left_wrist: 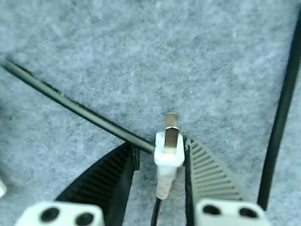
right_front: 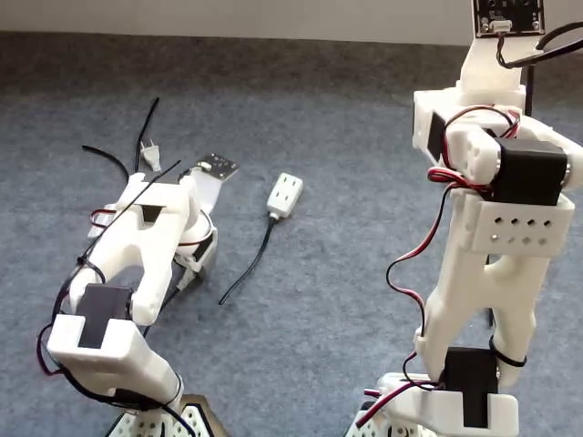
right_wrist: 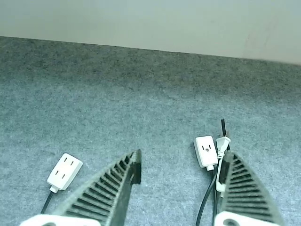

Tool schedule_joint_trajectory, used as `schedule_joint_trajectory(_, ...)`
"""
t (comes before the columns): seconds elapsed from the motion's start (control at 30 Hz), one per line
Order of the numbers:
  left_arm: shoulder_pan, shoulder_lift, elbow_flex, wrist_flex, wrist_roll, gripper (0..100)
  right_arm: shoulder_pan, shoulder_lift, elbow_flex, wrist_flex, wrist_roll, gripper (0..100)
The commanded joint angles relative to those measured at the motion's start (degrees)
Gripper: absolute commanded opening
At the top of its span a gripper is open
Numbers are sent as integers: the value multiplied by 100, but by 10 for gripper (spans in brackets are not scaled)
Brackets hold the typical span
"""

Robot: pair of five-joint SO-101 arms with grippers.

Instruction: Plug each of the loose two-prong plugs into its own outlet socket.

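A white two-prong plug [left_wrist: 169,151] stands between the fingers of my left gripper [left_wrist: 162,153], which is part open around it, prongs pointing away and its cord trailing back. In the high view the left gripper [right_front: 194,262] is low over the carpet at the left. Another loose plug [right_front: 150,155] lies farther back with its black cord. A white outlet socket [right_front: 285,194] lies mid-carpet. My right gripper [right_wrist: 183,160] is open and held high, with nothing between its fingers. Below it lie that socket [right_wrist: 65,172] and a second socket [right_wrist: 205,150] with a white plug [right_wrist: 222,142] right beside it.
Black cords [left_wrist: 80,110] cross the grey carpet under and beside the left gripper. The socket's cord [right_front: 248,269] trails toward the front. The right arm [right_front: 492,228] stands upright at the right. A pale wall [right_wrist: 150,23] bounds the carpet at the back.
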Motion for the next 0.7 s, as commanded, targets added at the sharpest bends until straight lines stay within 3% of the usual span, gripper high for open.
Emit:
schedule_joint_trajectory(0.0, 163, -40, -127, -167, 53, 147, 4, -233, -4, -66, 79, 270)
schedule_joint_trajectory(0.17, 180, -31, -127, -158, 53, 2, 4, -224, -4, -66, 79, 270)
schedule_joint_trajectory(0.33, 198, -48, -4, -185, 53, 5, 22, -224, -4, -75, 79, 270)
schedule_joint_trajectory(0.47, 215, -154, -593, -132, 79, 5, 295, -180, -40, -110, 79, 270)
schedule_joint_trajectory(0.67, 954, -989, -2053, 818, 79, 5, 681, -171, 4, -453, 79, 270)
